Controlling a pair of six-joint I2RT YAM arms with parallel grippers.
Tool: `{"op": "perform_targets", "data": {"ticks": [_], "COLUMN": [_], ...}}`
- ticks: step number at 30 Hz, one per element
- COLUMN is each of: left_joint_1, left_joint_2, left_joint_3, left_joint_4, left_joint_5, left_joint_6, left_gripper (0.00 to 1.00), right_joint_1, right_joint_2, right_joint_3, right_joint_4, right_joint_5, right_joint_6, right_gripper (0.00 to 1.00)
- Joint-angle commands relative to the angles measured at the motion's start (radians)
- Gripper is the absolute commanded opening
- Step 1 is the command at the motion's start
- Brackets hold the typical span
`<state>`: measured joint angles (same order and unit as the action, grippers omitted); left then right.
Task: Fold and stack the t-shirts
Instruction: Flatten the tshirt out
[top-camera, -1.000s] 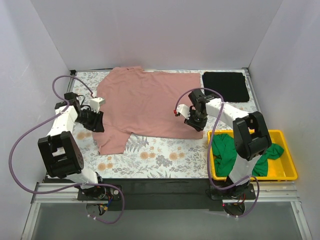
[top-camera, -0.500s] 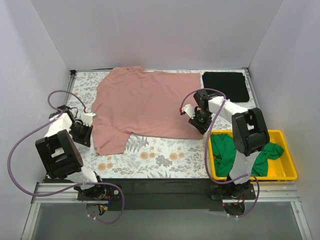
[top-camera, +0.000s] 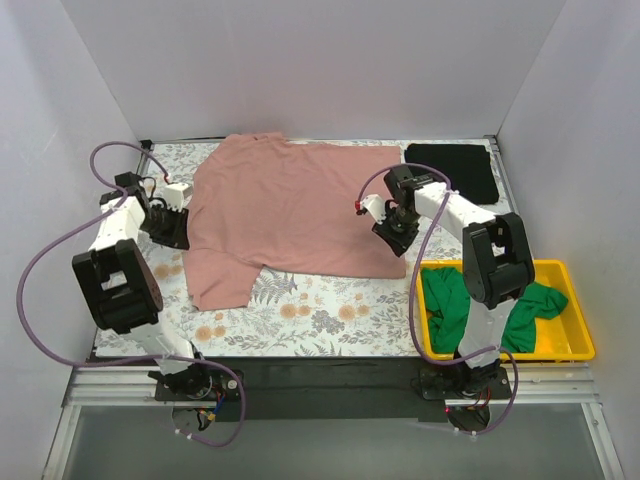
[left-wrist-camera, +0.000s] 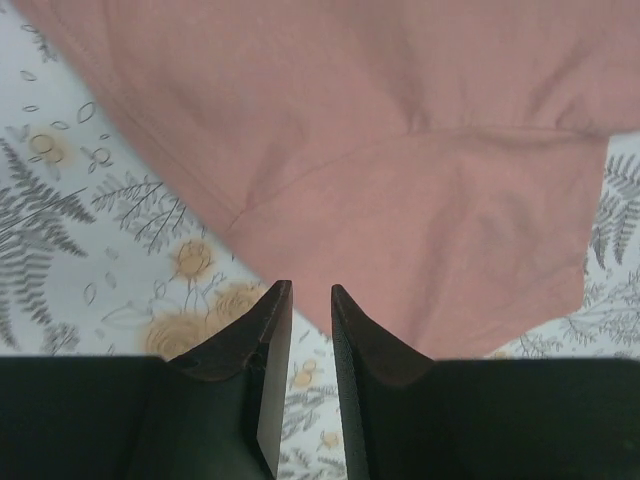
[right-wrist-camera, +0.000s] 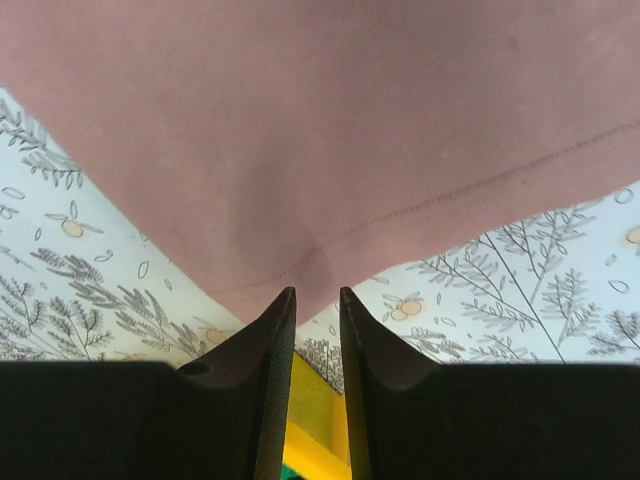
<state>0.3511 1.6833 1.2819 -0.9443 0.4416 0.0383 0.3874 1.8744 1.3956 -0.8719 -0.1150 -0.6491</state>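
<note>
The pink t-shirt (top-camera: 290, 205) lies spread flat on the floral table cover. The black t-shirt (top-camera: 452, 172) lies folded at the back right. The green t-shirt (top-camera: 470, 305) is bunched in the yellow bin. My left gripper (top-camera: 170, 224) hovers just off the pink shirt's left sleeve. In the left wrist view the pink shirt (left-wrist-camera: 400, 150) lies just ahead of the gripper (left-wrist-camera: 310, 288). My right gripper (top-camera: 392, 230) is over the shirt's lower right corner, and the hem corner (right-wrist-camera: 320, 120) sits at its tips (right-wrist-camera: 317, 292). Both jaws are almost together, with nothing between them.
The yellow bin (top-camera: 578, 350) stands at the front right, beside the right arm's base; its wall shows between the right jaws (right-wrist-camera: 315, 400). White walls enclose the table on three sides. Purple cables loop off both arms.
My left gripper swung out to the left, then moved back toward the far side along the shirt's left edge. My right gripper shifted slightly along the right hem. The shirts have not moved.
</note>
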Motion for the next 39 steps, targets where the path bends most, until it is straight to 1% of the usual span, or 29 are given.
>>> {"op": "perform_targets", "data": {"ticks": [1, 5, 6, 7, 11, 14, 15, 17, 20, 25, 29, 32, 34, 39], "left_joint_1": [-0.003, -0.004, -0.003, -0.003, 0.005, 0.02, 0.025, 0.034, 0.051, 0.091, 0.115, 0.115, 0.115, 0.114], "left_joint_2": [0.082, 0.107, 0.104, 0.098, 0.042, -0.048, -0.08, -0.166, -0.256, -0.333, -0.367, -0.398, -0.401, -0.431], "left_joint_3": [0.013, -0.061, -0.079, -0.126, -0.239, -0.343, -0.37, -0.442, -0.515, -0.584, -0.599, -0.584, -0.569, -0.584], "left_joint_4": [0.077, 0.134, 0.159, 0.173, 0.194, 0.174, 0.174, 0.17, 0.139, 0.095, 0.032, -0.019, -0.057, -0.12], "left_joint_5": [0.049, 0.013, -0.016, -0.035, -0.11, -0.15, -0.162, -0.197, -0.219, -0.247, -0.23, -0.208, -0.21, -0.207], "left_joint_6": [-0.112, -0.117, -0.115, -0.112, -0.075, -0.041, -0.003, 0.02, 0.055, 0.106, 0.135, 0.156, 0.163, 0.184], "left_gripper": [0.22, 0.21, 0.21, 0.2, 0.13, 0.13, 0.13, 0.13, 0.13, 0.13, 0.13, 0.13, 0.13, 0.13], "right_joint_1": [0.002, 0.004, 0.002, 0.002, 0.011, 0.03, 0.036, 0.057, 0.083, 0.117, 0.119, 0.117, 0.114, 0.105], "right_joint_2": [0.063, 0.101, 0.11, 0.112, 0.106, 0.072, 0.051, 0.028, -0.036, -0.116, -0.149, -0.153, -0.14, -0.069], "right_joint_3": [0.032, 0.04, 0.037, 0.036, 0.003, -0.058, -0.091, -0.125, -0.202, -0.334, -0.371, -0.343, -0.291, -0.201], "right_joint_4": [-0.013, -0.009, -0.006, -0.006, -0.004, -0.003, -0.001, -0.003, -0.004, -0.006, -0.004, -0.004, -0.007, -0.009], "right_joint_5": [0.005, 0.012, 0.02, 0.021, 0.018, 0.015, 0.0, -0.006, -0.014, -0.022, -0.005, 0.015, 0.031, 0.058], "right_joint_6": [0.035, 0.04, 0.042, 0.039, 0.036, 0.029, 0.031, 0.032, 0.034, 0.032, 0.017, 0.011, 0.012, 0.009], "right_gripper": [0.3, 0.29, 0.28, 0.28, 0.26, 0.26, 0.26, 0.26, 0.26, 0.26, 0.26, 0.27, 0.27, 0.27]}}
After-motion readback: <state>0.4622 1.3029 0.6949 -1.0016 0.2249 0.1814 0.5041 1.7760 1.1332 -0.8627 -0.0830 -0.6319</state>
